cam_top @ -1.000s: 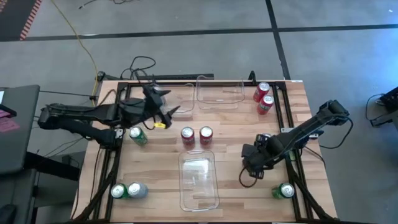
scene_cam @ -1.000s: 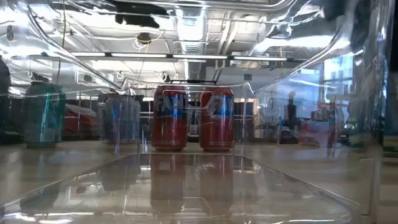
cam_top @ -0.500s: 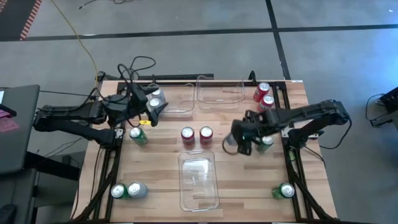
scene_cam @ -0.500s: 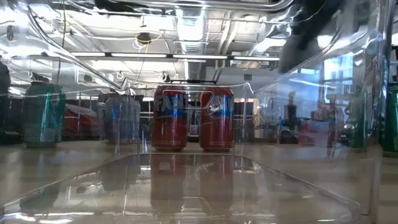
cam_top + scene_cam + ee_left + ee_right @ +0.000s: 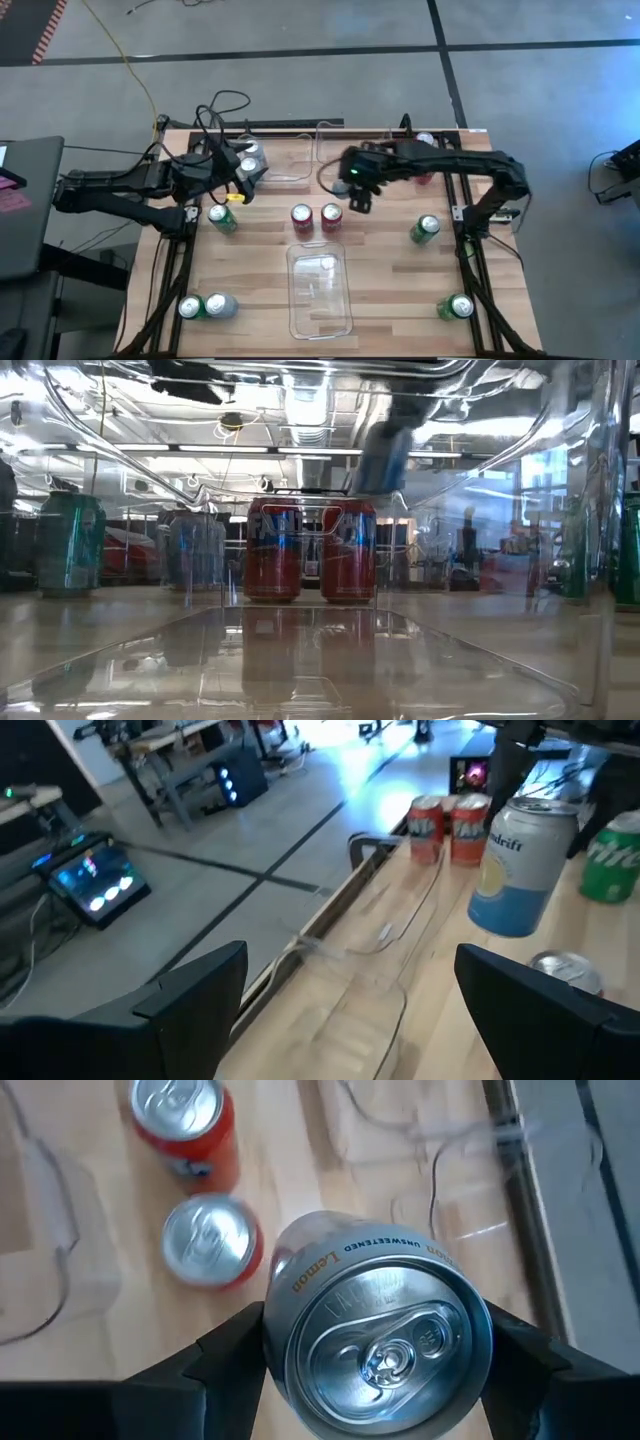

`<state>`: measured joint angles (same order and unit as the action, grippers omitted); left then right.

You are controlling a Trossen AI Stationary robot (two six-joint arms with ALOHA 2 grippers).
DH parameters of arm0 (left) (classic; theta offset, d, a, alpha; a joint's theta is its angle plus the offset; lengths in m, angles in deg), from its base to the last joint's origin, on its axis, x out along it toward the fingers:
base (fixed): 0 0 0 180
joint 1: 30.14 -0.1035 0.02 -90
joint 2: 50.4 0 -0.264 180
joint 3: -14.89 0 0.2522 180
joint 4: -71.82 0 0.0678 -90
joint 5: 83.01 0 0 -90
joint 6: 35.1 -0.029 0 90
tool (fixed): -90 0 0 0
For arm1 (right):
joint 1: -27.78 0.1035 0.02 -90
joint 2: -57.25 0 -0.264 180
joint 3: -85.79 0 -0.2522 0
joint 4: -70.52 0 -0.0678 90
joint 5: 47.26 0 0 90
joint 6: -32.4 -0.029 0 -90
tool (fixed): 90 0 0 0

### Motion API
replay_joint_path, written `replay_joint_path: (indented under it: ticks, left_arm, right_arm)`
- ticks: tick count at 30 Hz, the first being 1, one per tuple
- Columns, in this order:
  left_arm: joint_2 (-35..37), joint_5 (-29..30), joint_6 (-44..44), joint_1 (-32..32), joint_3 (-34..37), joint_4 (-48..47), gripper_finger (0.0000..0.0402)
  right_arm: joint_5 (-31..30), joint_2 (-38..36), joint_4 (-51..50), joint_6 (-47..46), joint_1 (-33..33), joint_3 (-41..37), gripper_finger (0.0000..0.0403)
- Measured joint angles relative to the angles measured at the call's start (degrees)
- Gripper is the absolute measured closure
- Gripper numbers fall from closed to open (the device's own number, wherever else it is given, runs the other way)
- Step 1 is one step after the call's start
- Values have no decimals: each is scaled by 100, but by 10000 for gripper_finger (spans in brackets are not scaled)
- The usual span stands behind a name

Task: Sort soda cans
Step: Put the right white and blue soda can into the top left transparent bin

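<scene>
My right gripper (image 5: 357,190) is shut on a silver-grey can (image 5: 375,1330), carried in the air just beyond two upright red cans (image 5: 315,215); the low view shows this can (image 5: 385,455) above them. My left gripper (image 5: 365,1010) is open at the far left, by two silver cans (image 5: 250,157) standing in a clear bin. Green cans stand at the left (image 5: 222,218), the right (image 5: 425,229) and the near right (image 5: 460,305). A green and silver pair (image 5: 205,305) stands near left. More red cans (image 5: 422,143) show under the right arm. My right gripper pinches the silver-grey can by its upper side wall (image 5: 280,1295), just under the top rim, one finger (image 5: 225,1365) on each side. The fingers come from above, pointing down. The can is lifted clear of the table, its top facing the wrist.
Three clear plastic bins lie on the wooden table: one far middle (image 5: 353,150), one near middle (image 5: 320,290), one far left (image 5: 288,165) beside my left gripper. Black frame rails (image 5: 470,250) run along both sides. Bare wood lies between the near bin and the right green cans.
My right gripper has travelled from the near right toward the far left, carrying the silver-grey can lifted over the table; a green can that stood beside it stays at the right. My left gripper has drawn back a little toward the table's left and far edge.
</scene>
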<state>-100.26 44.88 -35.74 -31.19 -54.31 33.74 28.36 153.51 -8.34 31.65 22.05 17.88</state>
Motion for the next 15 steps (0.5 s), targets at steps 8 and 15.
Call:
replay_joint_path:
  ticks: [8, 15]
  left_arm:
    - [0, 4, 519, -268, 46, -519, 52]
    - [7, 400, 860, -437, 46, -915, 52]
  right_arm:
    - [45, 1046, 514, 1081, -468, 1415, 116]
    - [281, 1953, 743, 1424, -952, 2482, 117]
